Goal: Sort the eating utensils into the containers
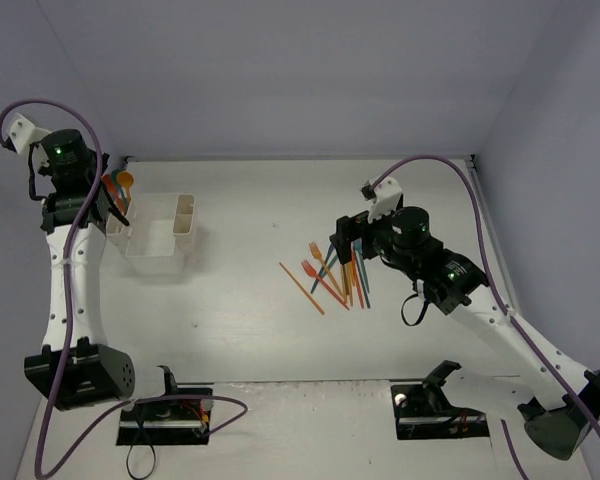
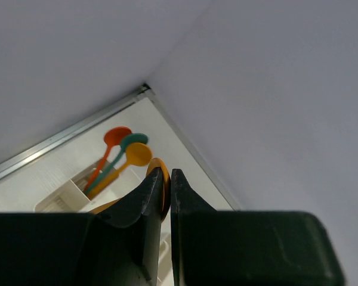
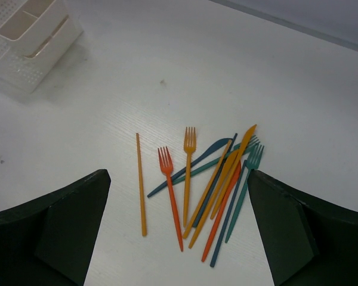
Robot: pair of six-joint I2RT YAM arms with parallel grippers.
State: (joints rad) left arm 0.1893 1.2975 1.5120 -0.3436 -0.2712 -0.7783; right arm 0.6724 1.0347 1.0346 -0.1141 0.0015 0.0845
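While the right gripper hangs over the pile with its jaws spread wide and nothing between them, the job from where I stand is picking one piece cleanly. The utensils lie crossed on the table at centre right of the top view, well apart from the bins at the left. The tangle looks a poor target, because closing there would likely drag several at once. The orange stick lies alone at the pile's left edge, with the red fork just beside it, so I'd take the stick. Set the jaws across its shaft near the middle, come straight down until the tips meet the table, then close.

The left gripper is closed at the upper left, by the bins, where the spoons stand. An orange piece shows right at its tips, and I cannot tell whether it is pinched.

I can read no brand, label or writing anywhere
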